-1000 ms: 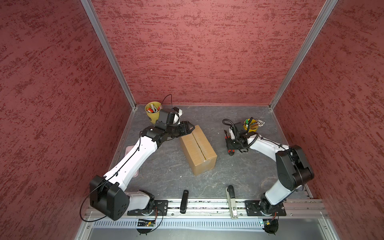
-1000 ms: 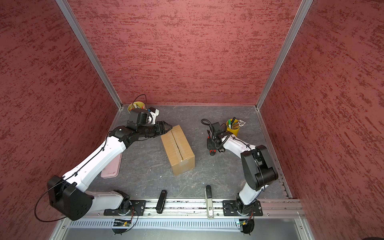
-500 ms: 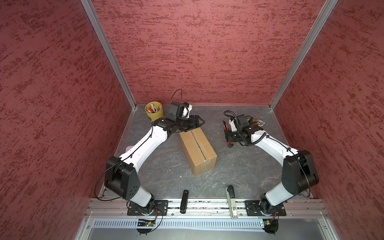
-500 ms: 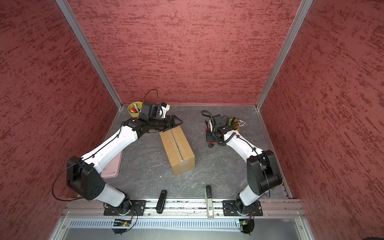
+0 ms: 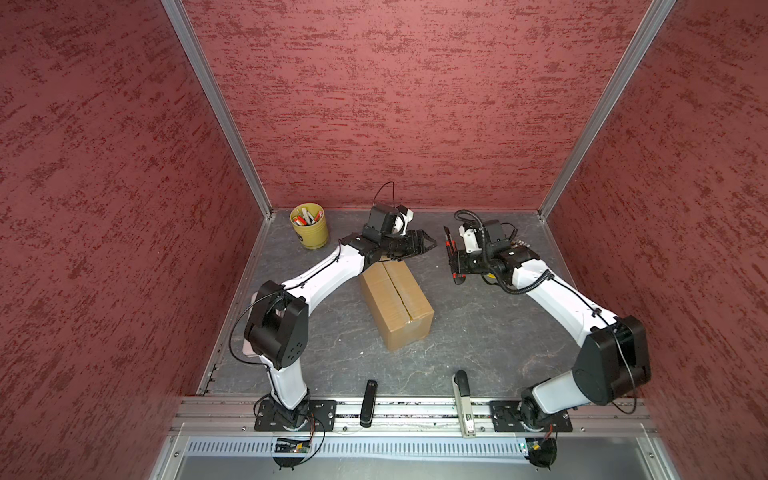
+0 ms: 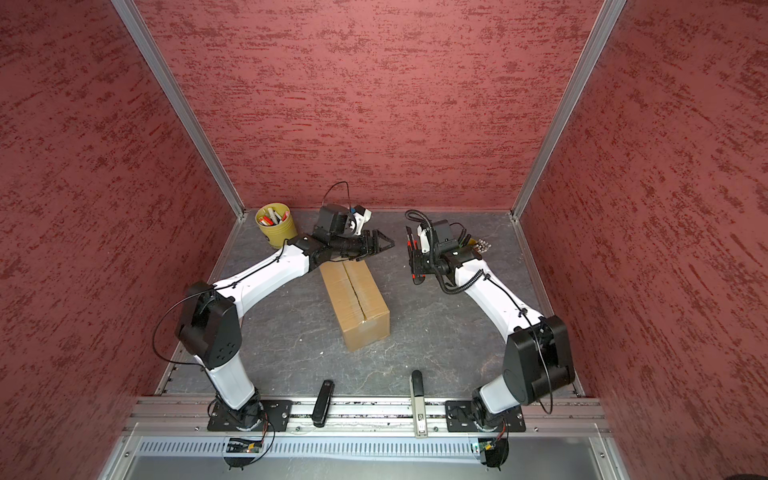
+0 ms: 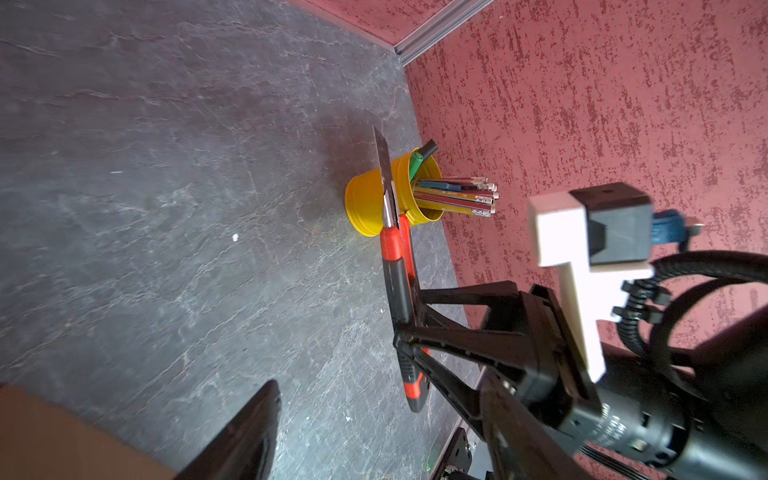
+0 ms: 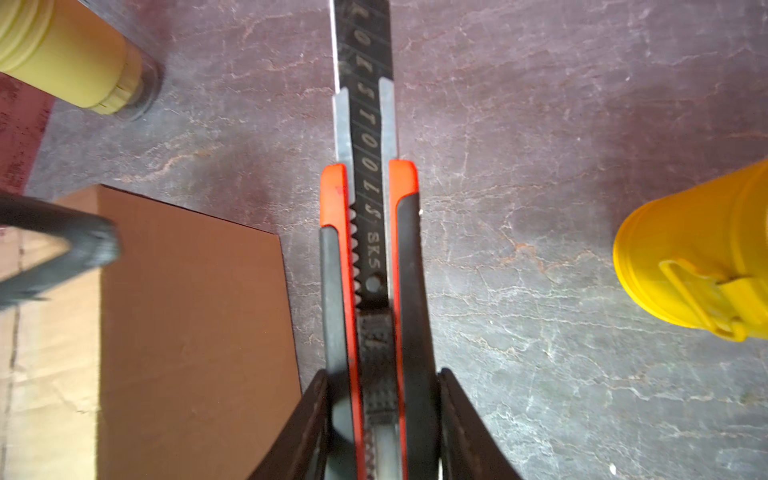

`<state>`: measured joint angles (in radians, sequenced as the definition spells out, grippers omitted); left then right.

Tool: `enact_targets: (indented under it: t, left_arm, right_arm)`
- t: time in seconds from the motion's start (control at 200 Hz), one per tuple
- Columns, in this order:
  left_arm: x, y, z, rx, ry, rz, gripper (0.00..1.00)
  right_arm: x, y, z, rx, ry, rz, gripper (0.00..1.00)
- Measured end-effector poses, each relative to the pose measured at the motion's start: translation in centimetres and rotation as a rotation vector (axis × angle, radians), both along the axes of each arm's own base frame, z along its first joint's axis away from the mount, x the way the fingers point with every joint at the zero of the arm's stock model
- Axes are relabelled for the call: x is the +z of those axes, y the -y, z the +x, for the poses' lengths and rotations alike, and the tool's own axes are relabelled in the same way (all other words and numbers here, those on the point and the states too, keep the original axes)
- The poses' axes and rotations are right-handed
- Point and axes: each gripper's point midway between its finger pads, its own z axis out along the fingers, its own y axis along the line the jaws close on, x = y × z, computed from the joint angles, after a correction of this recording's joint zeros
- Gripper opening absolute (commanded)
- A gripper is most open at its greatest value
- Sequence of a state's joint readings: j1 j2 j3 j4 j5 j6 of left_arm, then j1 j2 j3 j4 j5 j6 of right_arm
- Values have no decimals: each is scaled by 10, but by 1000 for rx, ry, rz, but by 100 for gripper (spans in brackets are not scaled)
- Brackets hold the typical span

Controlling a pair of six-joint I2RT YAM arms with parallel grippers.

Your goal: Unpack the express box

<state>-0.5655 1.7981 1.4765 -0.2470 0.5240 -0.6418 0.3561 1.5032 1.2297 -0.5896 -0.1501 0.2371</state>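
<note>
At 2 o'clock of express box [image 5: 397, 303], right claw [image 8: 382, 376] grips bared utility knife [image 8: 370, 232]. At box's 12 o'clock end, left claw [image 5: 427, 245] open, empty; incoming blade could strike it.

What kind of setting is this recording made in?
Probably a purpose-built robot test cell: red textured walls in aluminium framing, left arm and right arm bolted to a front rail, an express box on a grey tabletop.
</note>
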Motion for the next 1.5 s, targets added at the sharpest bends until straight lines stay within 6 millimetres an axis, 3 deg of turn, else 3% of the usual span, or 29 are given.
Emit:
enact_targets:
  t: [0.391, 0.666, 0.997, 1.503]
  left_arm:
    - [5, 38, 8, -30, 53, -38, 63]
    - [-11, 51, 16, -21, 47, -17, 58]
    - [-8, 66, 16, -36, 59, -27, 51]
    - [-3, 70, 15, -33, 62, -37, 19]
  right_arm:
    - [12, -8, -4, 23, 18, 62, 8]
    - [28, -13, -14, 52, 58, 112, 8]
    - [25, -17, -19, 73, 51, 127, 8]
    - [27, -21, -18, 77, 56, 149, 8]
